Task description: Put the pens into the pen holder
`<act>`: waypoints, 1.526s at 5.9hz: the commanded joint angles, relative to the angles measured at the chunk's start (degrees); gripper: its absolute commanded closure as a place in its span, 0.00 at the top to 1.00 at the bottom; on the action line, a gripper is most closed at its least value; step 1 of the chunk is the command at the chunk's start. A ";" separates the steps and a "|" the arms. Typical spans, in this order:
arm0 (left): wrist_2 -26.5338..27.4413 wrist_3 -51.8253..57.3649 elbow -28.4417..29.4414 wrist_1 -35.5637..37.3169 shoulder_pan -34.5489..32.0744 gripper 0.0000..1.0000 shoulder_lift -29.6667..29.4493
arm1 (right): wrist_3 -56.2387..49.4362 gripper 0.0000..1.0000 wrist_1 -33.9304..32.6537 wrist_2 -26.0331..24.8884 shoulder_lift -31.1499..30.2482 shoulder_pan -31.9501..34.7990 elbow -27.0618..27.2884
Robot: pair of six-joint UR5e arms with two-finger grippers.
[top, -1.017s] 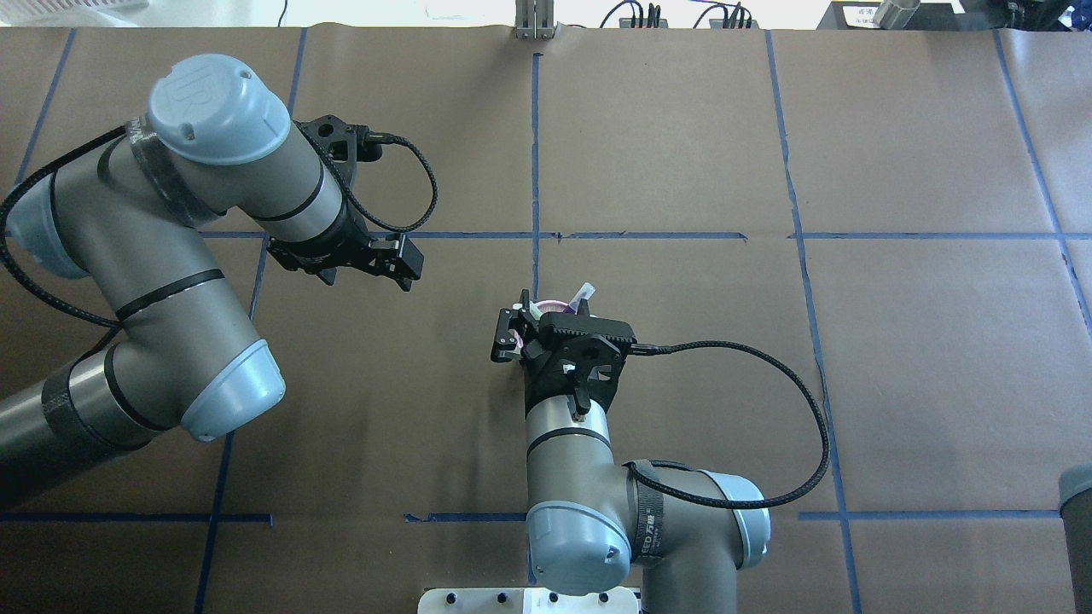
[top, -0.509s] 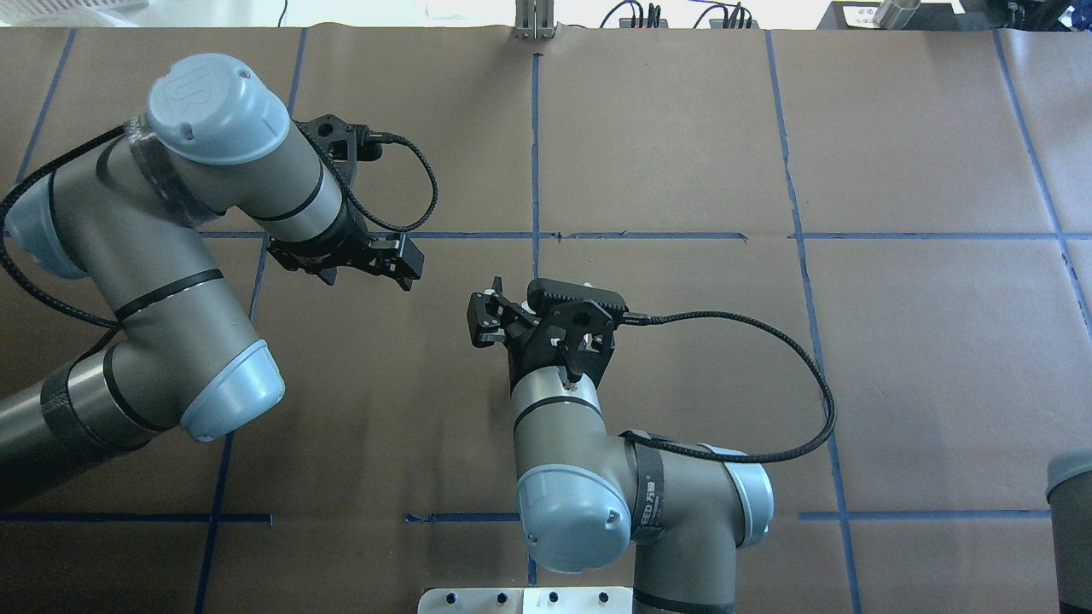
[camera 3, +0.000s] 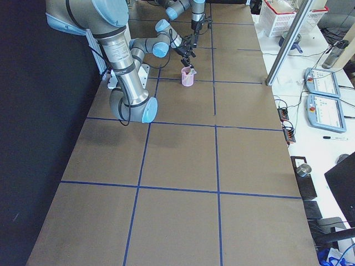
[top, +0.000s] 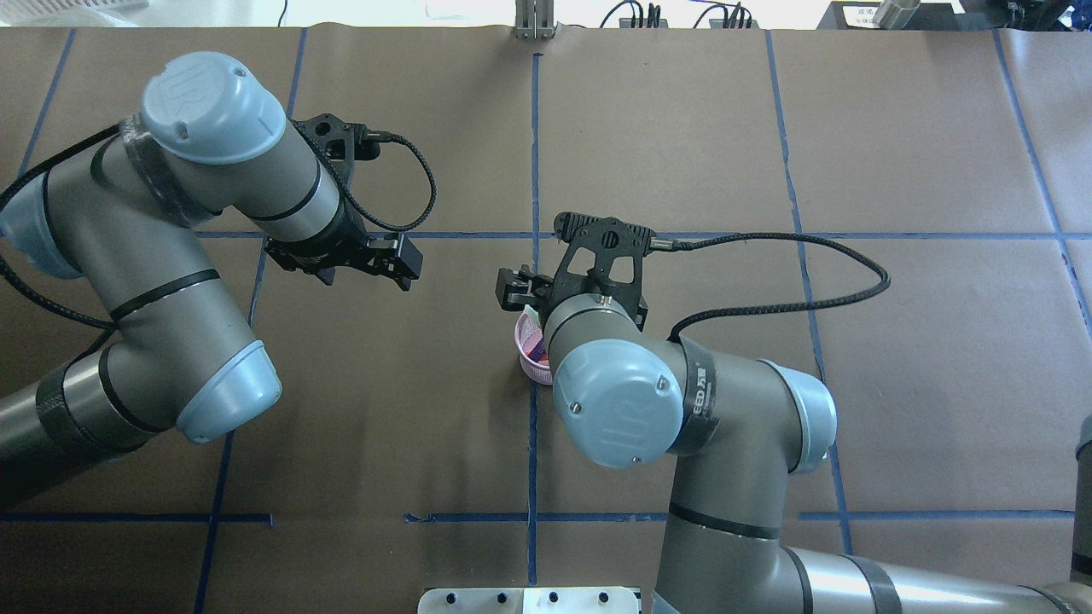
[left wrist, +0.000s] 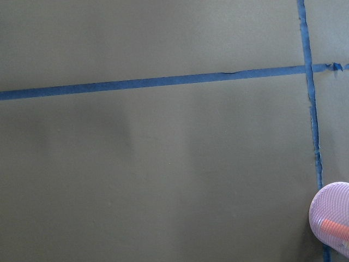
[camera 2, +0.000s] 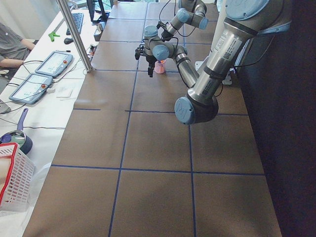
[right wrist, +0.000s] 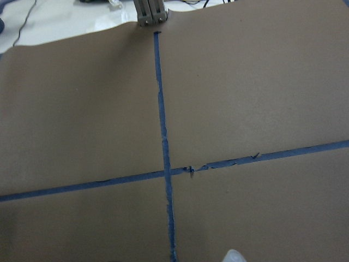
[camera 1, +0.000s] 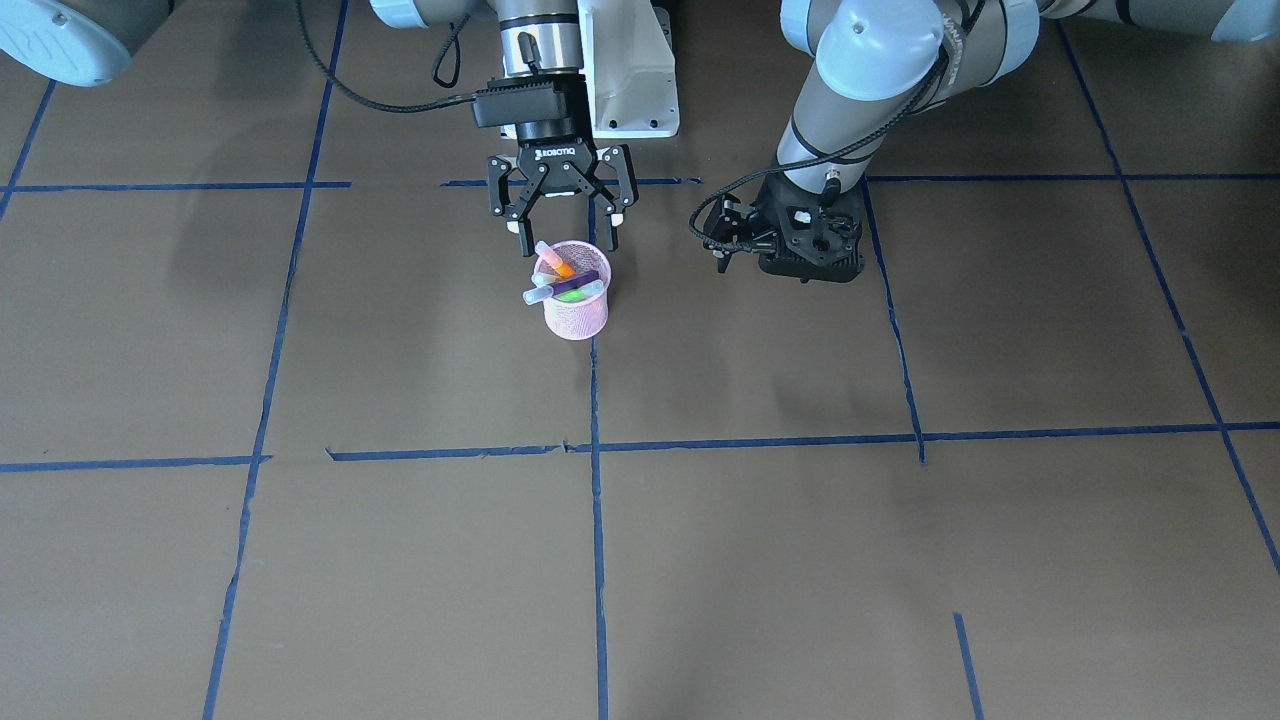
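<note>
Front-facing view, pens [camera 1: 566,279] in pen holder [camera 1: 577,316], right gripper [camera 1: 562,236] spread wide above, overhead half hides them.

My right arm [top: 734,512] has reared up since a second ago. Its elbow joint [top: 616,402], which sat low by the robot-side edge, now hangs large over the middle of the table [top: 853,128]. The right gripper [camera 1: 562,235] first slid toward the left end, then swung back and out toward the far edge, higher up. The pen holder [top: 529,362], which I lost under the wrist half a second ago, shows its left side again. The wrist cable [top: 857,260] now loops nearer the far edge.
</note>
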 commanded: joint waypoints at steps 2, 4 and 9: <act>-0.29 0.70 -0.33 0.84 -2.79 1.00 0.87 | -16.27 1.00 -5.27 27.54 -1.00 12.14 -0.01; -0.55 10.84 -2.70 1.10 -6.65 1.00 6.38 | -30.25 1.00 -5.37 42.07 -6.68 22.59 0.16; -8.81 50.98 -2.37 1.19 -29.91 1.00 26.42 | -78.90 1.00 -5.37 54.86 -26.70 48.26 -1.15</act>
